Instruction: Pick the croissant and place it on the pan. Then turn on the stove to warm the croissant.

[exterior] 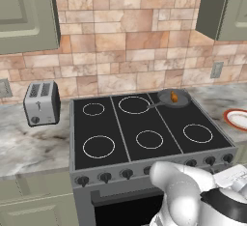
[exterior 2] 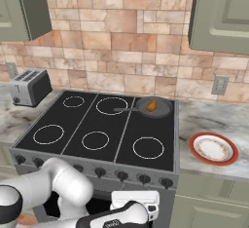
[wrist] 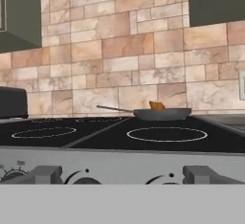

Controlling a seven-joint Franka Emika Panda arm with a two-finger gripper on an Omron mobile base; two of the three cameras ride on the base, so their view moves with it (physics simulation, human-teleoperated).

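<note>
The croissant (exterior: pixel 174 96) (exterior 2: pixel 151 105) (wrist: pixel 156 106), a small orange-brown lump, lies inside the dark grey pan (exterior: pixel 183 100) (exterior 2: pixel 161 110) (wrist: pixel 162 115). The pan sits on the back right burner of the black stove (exterior: pixel 144 122) (exterior 2: pixel 97 124) (wrist: pixel 95 137), with its thin handle pointing left. My gripper (wrist: pixel 125 175) is held low in front of the stove's front panel, level with the row of dark knobs (exterior: pixel 126 173) (exterior 2: pixel 121 175) near its right end. Its fingers (wrist: pixel 45 174) stand wide open with nothing between them, and the pan is far beyond them.
A silver two-slot toaster (exterior: pixel 42 103) (exterior 2: pixel 30 87) stands on the marble counter left of the stove. A white plate with a red-orange rim (exterior: pixel 239 119) (exterior 2: pixel 213 148) lies on the counter to the right. A brick backsplash and the hood close off the back.
</note>
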